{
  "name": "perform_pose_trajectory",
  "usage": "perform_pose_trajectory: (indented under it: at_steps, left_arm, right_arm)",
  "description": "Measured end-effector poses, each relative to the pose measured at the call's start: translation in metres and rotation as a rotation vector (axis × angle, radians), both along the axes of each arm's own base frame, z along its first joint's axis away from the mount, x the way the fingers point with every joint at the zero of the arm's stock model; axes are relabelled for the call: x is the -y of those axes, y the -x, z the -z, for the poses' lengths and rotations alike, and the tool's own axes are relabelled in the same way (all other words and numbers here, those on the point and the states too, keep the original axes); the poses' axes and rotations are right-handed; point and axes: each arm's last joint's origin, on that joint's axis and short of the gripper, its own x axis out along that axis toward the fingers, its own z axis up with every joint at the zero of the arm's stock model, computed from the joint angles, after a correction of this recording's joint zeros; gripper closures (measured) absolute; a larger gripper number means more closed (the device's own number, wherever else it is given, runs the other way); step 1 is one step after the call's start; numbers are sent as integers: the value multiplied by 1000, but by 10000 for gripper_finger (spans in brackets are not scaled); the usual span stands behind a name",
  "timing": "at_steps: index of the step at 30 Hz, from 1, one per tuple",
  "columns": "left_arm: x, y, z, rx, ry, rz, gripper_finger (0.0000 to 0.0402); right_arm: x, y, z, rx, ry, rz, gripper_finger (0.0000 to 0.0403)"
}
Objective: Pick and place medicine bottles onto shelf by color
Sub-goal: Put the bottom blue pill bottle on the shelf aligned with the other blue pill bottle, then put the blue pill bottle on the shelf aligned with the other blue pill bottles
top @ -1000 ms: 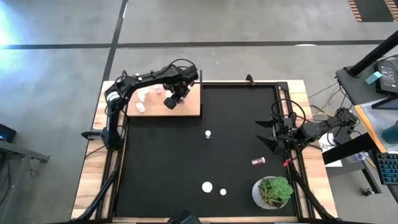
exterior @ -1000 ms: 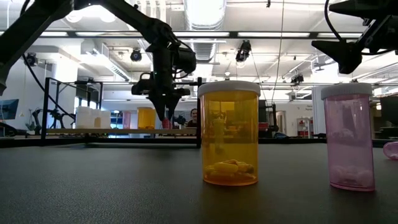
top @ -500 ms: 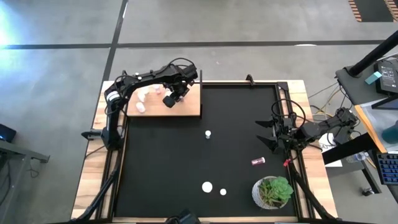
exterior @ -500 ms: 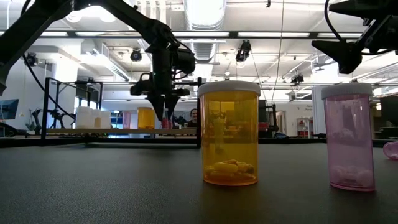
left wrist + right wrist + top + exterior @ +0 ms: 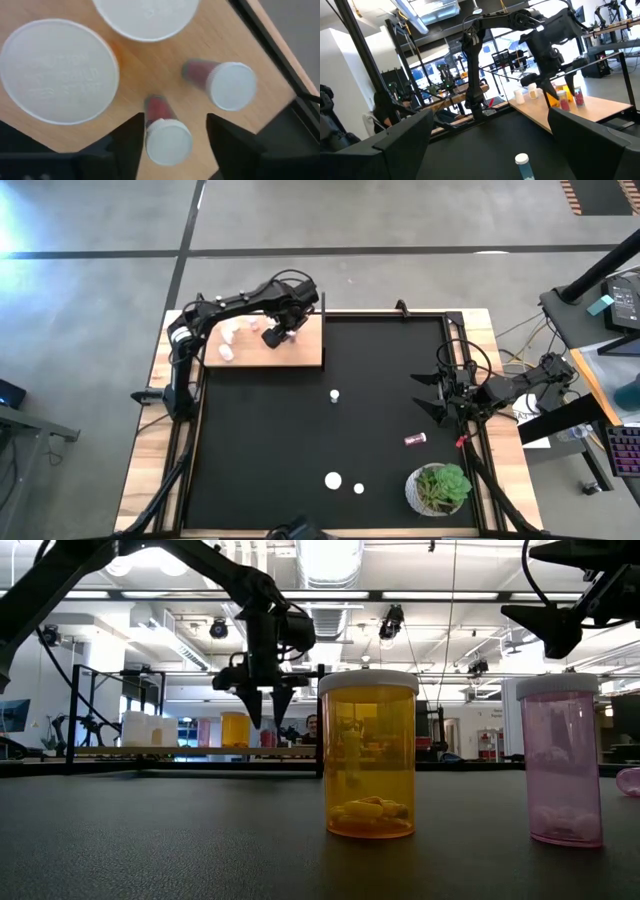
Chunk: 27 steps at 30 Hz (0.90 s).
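Two upright white-capped red bottles [image 5: 167, 135] on light-wood shelf [image 5: 165, 65].

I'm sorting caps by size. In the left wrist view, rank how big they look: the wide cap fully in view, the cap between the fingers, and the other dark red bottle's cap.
1. Wide cap, clearly largest.
2. Other dark red bottle's cap.
3. Cap between the fingers, slightly smaller-looking; nearness may skew those two.
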Motion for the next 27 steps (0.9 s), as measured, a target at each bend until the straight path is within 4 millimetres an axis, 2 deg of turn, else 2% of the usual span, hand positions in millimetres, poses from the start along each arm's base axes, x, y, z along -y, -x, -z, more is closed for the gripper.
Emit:
perform_pose_trajectory:
  at_steps: [5, 13, 20, 27]
  left_arm:
    - [1, 1, -7, 7, -13, 37, 145]
    - [12, 12, -40, 67, -67, 90, 73]
    - [37, 18, -66, 84, -100, 191, 61]
    - [87, 1, -77, 97, -139, 327, 61]
  right_arm:
    - [0, 0, 0, 0, 0, 0, 19]
    - [0, 0, 0, 0, 0, 0, 19]
    - [0, 0, 0, 0, 0, 0, 19]
    - [0, 0, 0, 0, 0, 0, 19]
